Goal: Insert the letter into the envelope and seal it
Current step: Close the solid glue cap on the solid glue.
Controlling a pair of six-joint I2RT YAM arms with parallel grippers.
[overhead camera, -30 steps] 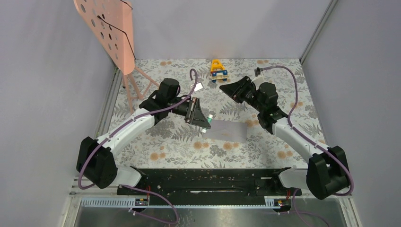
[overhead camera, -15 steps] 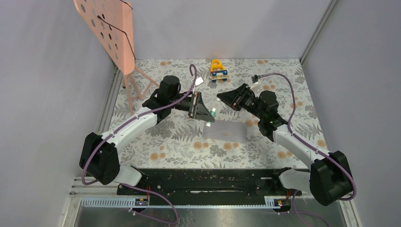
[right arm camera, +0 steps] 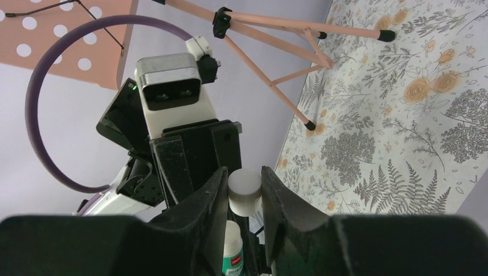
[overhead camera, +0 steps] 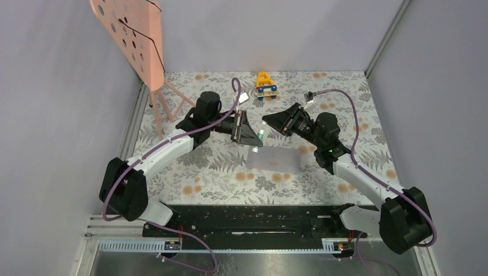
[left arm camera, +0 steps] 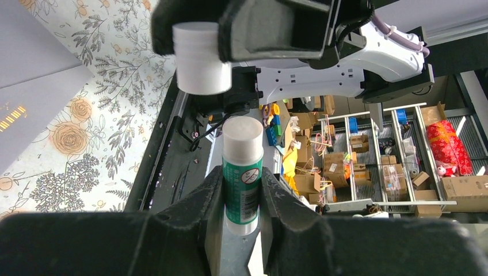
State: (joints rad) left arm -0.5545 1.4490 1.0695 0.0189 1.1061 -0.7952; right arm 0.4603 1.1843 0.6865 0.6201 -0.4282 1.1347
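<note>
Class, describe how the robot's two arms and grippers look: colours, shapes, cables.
The left arm and right arm have white links and black joints, each carrying a purple cable. The left gripper and right gripper are black, with two wedge-shaped fingers.

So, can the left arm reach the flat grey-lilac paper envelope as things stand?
Probably yes: the envelope lies uncovered close to the left gripper, which holds an uncapped green-and-white glue stick.

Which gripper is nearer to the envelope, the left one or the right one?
Left. The left gripper, shut on the glue stick, is at the envelope's far left corner; the right gripper, holding the cap, is farther back.
</note>
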